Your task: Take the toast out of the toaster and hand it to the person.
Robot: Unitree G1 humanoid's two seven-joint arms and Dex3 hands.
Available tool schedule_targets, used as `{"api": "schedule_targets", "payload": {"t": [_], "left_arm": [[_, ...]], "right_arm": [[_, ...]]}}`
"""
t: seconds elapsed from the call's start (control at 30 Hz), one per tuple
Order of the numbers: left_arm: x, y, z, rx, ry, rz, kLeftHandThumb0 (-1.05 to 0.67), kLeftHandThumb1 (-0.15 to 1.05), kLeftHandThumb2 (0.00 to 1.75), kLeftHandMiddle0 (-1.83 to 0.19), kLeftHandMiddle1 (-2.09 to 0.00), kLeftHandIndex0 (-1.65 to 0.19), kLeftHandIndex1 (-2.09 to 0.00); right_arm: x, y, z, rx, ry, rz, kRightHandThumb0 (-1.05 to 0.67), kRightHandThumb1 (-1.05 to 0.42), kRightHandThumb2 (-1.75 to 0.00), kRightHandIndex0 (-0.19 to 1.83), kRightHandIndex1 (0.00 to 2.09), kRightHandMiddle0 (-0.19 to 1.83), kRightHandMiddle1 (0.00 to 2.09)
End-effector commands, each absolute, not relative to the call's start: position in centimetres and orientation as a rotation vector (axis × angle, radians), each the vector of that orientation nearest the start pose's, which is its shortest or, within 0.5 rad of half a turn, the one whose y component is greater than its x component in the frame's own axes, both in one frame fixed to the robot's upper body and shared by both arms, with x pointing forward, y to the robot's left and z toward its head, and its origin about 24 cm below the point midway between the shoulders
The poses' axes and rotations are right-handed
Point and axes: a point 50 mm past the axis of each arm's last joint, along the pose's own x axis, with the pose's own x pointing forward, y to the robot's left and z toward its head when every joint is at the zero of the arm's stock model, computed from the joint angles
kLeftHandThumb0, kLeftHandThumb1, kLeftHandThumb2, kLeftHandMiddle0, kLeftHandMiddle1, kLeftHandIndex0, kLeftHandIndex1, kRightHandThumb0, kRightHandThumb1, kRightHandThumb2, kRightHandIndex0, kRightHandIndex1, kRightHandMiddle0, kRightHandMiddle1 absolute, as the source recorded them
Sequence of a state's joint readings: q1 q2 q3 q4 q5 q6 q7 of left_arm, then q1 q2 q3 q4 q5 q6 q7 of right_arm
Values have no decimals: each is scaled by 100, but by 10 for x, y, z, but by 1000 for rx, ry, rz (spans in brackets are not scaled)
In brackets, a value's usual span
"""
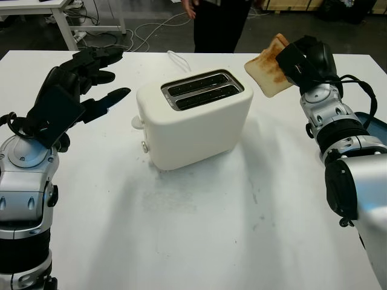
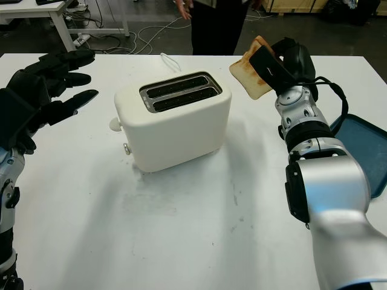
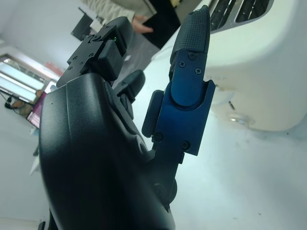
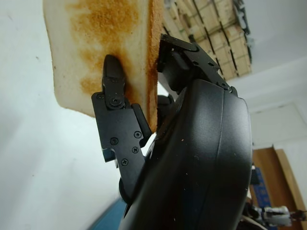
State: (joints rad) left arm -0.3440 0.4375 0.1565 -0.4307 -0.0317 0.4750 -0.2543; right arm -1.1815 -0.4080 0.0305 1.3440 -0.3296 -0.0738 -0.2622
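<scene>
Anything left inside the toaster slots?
Both slots of the toaster look dark, with no bread showing at the top; their depths are hidden. The right hand holds the toast.

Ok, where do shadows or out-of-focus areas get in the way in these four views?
Head views: soft shadow spreads on the table in front of the toaster, nothing hidden by it. Left wrist view: the open left hand looms dark and close; the person behind is blurred. Right wrist view: the toast in the right hand is sharp, the background soft.
</scene>
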Motion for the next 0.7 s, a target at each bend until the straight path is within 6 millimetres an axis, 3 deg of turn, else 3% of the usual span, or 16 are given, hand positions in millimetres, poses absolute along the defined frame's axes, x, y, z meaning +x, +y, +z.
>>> {"api": "schedule_targets", "payload": {"t": [0.0,0.07,0.13,0.17,0.2,0.23,0.27,0.37,0.4,0.47,0.5,0.53,0.6,0.67], "left_arm": [[277,205,208,446,-290,-117,-69,92,10,-7,-97,-35,-31],[277,205,208,436,-288,-117,-69,92,10,-6,-97,-35,-32],[277,206,208,437,-286,-118,-69,92,10,-6,-96,-34,-32],[277,205,208,437,-285,-118,-69,92,10,-6,-96,-34,-32],[276,205,209,434,-283,-117,-69,92,10,-5,-96,-34,-33],[276,205,209,431,-282,-117,-68,92,9,-5,-96,-33,-33],[276,205,209,430,-282,-116,-67,92,9,-5,-96,-33,-33],[276,206,208,418,-280,-117,-67,92,8,-5,-96,-33,-34],[276,206,208,418,-280,-117,-67,92,8,-5,-96,-33,-34],[277,206,208,415,-277,-116,-68,92,8,-5,-96,-32,-34],[276,205,208,416,-278,-116,-67,92,8,-5,-96,-32,-35],[277,206,207,415,-278,-116,-67,92,8,-5,-96,-32,-35],[276,206,207,417,-277,-115,-68,92,8,-5,-96,-32,-35],[276,206,207,418,-275,-112,-68,92,8,-5,-96,-32,-36]], "right_arm": [[417,-226,175,-675,-6,-317,-10,-92,-28,56,175,38,135],[418,-225,176,-680,-9,-311,-11,-92,-28,61,175,34,164],[418,-225,176,-680,-8,-308,-12,-92,-28,59,175,30,171],[418,-225,177,-668,-8,-308,-13,-92,-28,57,175,28,164],[418,-224,177,-662,-7,-308,-13,-92,-29,55,175,38,122],[418,-225,177,-654,2,-311,-13,-92,-29,54,175,46,107],[418,-225,177,-650,2,-310,-13,-92,-29,52,175,48,108],[418,-224,177,-677,0,-311,-14,-92,-30,55,175,38,142],[418,-225,178,-681,-4,-310,-13,-92,-30,54,175,38,141],[418,-225,177,-652,-11,-310,-11,-92,-29,55,175,40,133],[418,-225,177,-645,-14,-309,-12,-92,-29,57,175,48,105],[418,-225,177,-642,-15,-306,-12,-92,-29,60,175,55,95],[418,-225,177,-639,-18,-304,-10,-92,-29,60,175,47,122],[418,-225,177,-651,-9,-305,-10,-92,-29,59,175,43,135]]}}
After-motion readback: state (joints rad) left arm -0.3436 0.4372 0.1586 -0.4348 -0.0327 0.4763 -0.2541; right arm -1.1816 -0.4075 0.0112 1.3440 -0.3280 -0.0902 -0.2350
